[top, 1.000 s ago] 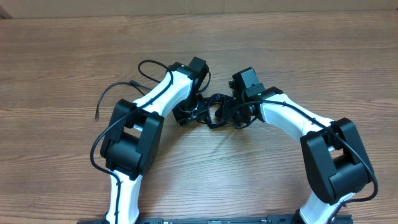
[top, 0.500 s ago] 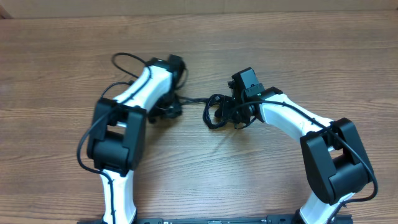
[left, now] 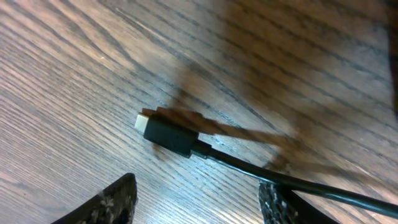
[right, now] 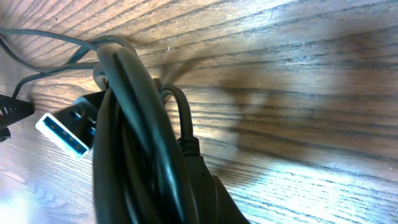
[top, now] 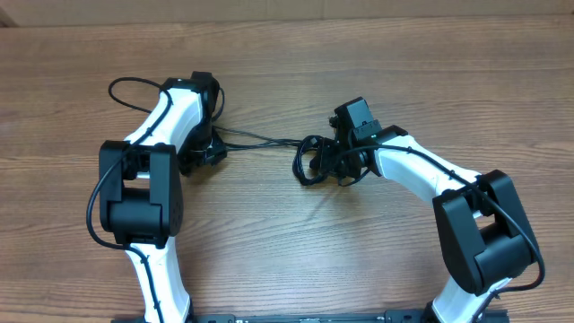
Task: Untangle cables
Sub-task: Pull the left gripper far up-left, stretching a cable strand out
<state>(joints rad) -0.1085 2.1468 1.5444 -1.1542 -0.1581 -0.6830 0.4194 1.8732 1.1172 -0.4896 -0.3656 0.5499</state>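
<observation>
The cables (top: pixel 312 160) form a small black tangle at mid-table. My right gripper (top: pixel 334 163) is shut on them. In the right wrist view the thick bundle (right: pixel 143 137) fills the jaws of that gripper (right: pixel 186 205), and a silver-tipped USB plug (right: pixel 62 134) sticks out on the left. A few thin strands run left from the tangle to my left gripper (top: pixel 204 152). Seen from the left wrist, that gripper (left: pixel 199 205) is open. One strand's plug (left: pixel 165 134) lies on the wood just beyond the fingertips (left: pixel 106 205), and its cord crosses by the right finger.
Both arms rest on a bare wooden table (top: pixel 287 251). A thicker black wire (top: pixel 126 85) loops out from the left arm at the far left. The table's far edge (top: pixel 287 18) runs along the top.
My left arm has swung left, away from the tangle, and a few strands now lie drawn out between them. Its jaws have opened wider. The right arm has not moved.
</observation>
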